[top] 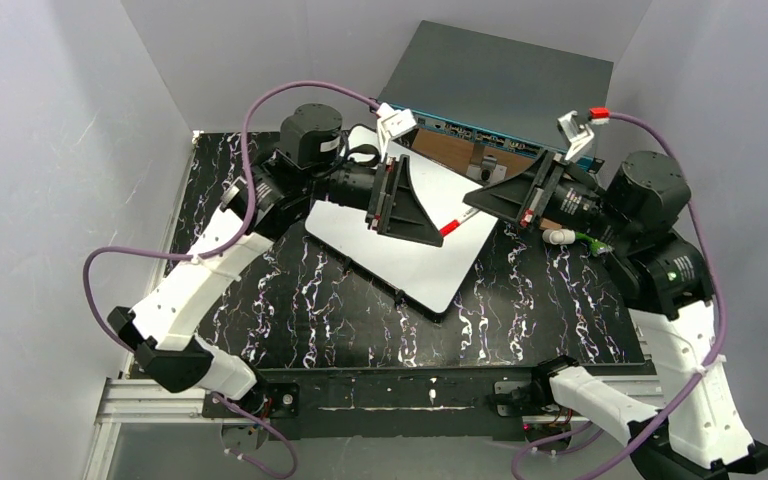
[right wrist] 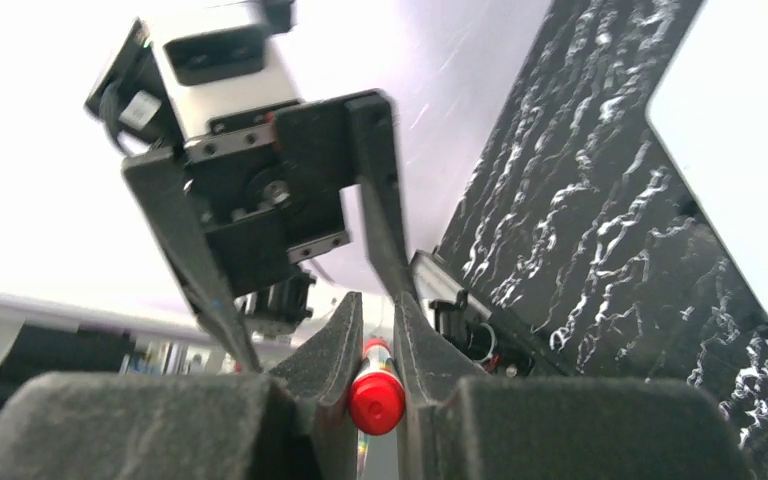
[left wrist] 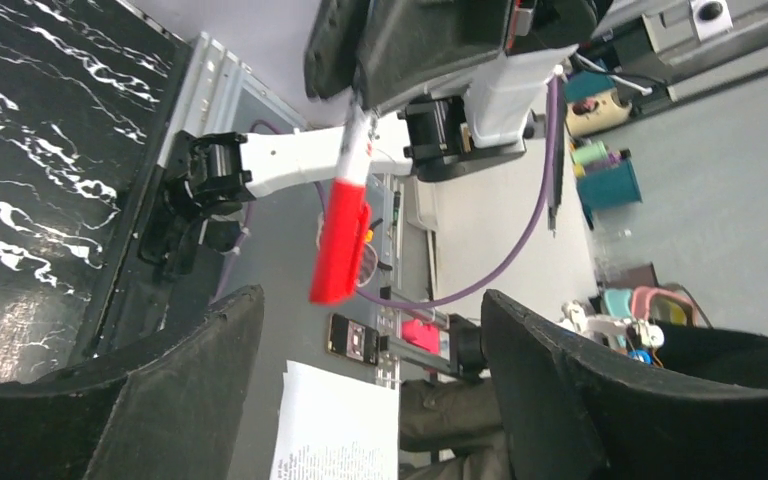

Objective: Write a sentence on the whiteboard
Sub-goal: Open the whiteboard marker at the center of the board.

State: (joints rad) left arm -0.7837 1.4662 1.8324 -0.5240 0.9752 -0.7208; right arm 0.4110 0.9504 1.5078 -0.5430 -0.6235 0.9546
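The whiteboard [top: 410, 262] lies tilted on the black marbled table, its corner also showing in the right wrist view [right wrist: 750, 120]. The sentence is not in view; the board's visible surface is plain white. A red-capped white marker [top: 452, 226] hangs above the board between the two grippers. My right gripper [top: 475, 205] [right wrist: 372, 320] is shut on the marker [right wrist: 376, 400], whose red end sits between the pads. My left gripper [top: 435, 232] [left wrist: 370, 350] stands open facing it, and the marker's red cap [left wrist: 340, 250] hangs free just beyond its fingers [left wrist: 580, 380].
A grey metal box [top: 500, 80] with a teal front stands behind the board at the back. The black marbled table [top: 290, 300] extends to grey walls left and right. Both arms reach in over the board's far half.
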